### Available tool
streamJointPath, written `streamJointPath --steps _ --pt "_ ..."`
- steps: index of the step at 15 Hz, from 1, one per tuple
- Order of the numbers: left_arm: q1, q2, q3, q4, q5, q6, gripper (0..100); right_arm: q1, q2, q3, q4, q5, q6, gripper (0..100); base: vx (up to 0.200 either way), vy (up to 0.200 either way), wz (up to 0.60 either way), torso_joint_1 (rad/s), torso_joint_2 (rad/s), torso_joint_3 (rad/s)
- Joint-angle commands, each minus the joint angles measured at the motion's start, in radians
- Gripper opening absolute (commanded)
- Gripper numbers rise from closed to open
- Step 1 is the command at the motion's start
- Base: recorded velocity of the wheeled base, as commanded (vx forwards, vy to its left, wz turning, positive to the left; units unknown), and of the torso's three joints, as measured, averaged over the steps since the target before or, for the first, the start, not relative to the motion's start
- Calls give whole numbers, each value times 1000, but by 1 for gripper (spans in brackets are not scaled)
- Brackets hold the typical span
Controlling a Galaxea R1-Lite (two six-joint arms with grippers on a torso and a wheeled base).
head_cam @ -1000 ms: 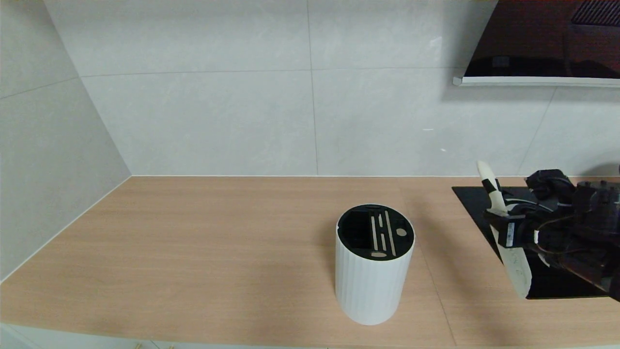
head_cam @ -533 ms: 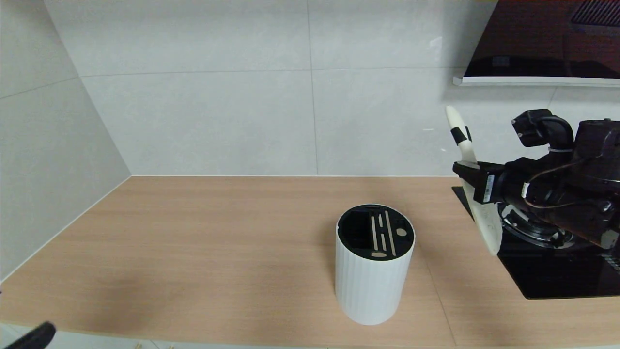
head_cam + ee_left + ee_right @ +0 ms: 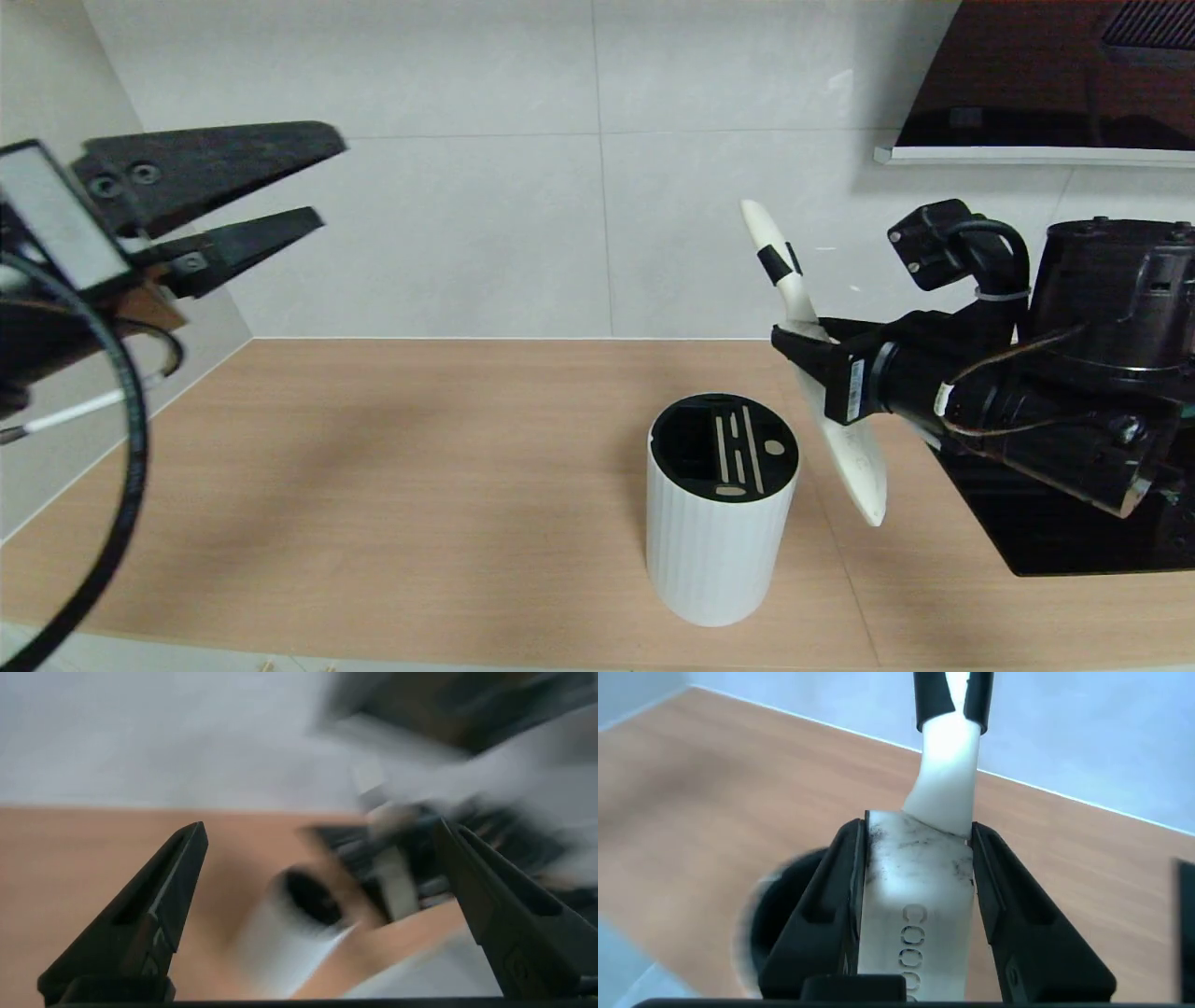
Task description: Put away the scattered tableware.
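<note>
In the head view my right claw [image 3: 822, 373] pinches a white knife [image 3: 857, 462] in the air, tip down, at 1 o'clock of the white holder [image 3: 719, 541] on the table [image 3: 420, 485], and my left claw [image 3: 329, 182] hangs spread at 10 o'clock. The left wrist view shows its fingers [image 3: 149, 924] wide apart, the holder [image 3: 280, 938] blurred beyond them. The right wrist view shows both fingers [image 3: 831, 905] pressing the blade of the knife [image 3: 920, 896], with the dark top of the holder [image 3: 771, 929] beyond it.

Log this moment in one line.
right gripper: shut on white knife, blade down, beside knife holder | left gripper: open, raised | knife: not slotted
</note>
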Motion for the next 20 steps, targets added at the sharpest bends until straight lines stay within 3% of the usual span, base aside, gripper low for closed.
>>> streamJointPath --steps 1,2,4,5,11,13,14,20 --pt "-133 212 -7 -108 -2 -63 100 97 0 -9 40 -46 3 0 0 0 0 0 0 0" --pt "-161 244 -6 -123 -2 -112 100 125 6 -9 40 -56 6 0 0 0 0 0 0 0" --pt "-185 298 -6 -183 -9 -252 100 160 6 -6 46 -57 9 0 0 0 0 0 0 0" --pt "-195 324 -3 -220 -12 -282 100 180 6 -6 48 -59 9 0 0 0 0 0 0 0" --pt "-300 482 63 -417 6 -273 100 268 32 2 48 -100 34 0 0 0 0 0 0 0" --pt "-333 531 98 -510 41 -215 100 271 38 7 48 -100 37 0 0 0 0 0 0 0" --pt "-345 544 108 -531 47 -196 100 272 38 7 48 -100 37 0 0 0 0 0 0 0" --pt "-356 570 111 -563 61 -177 100 295 45 13 45 -100 40 0 0 0 0 0 0 0"
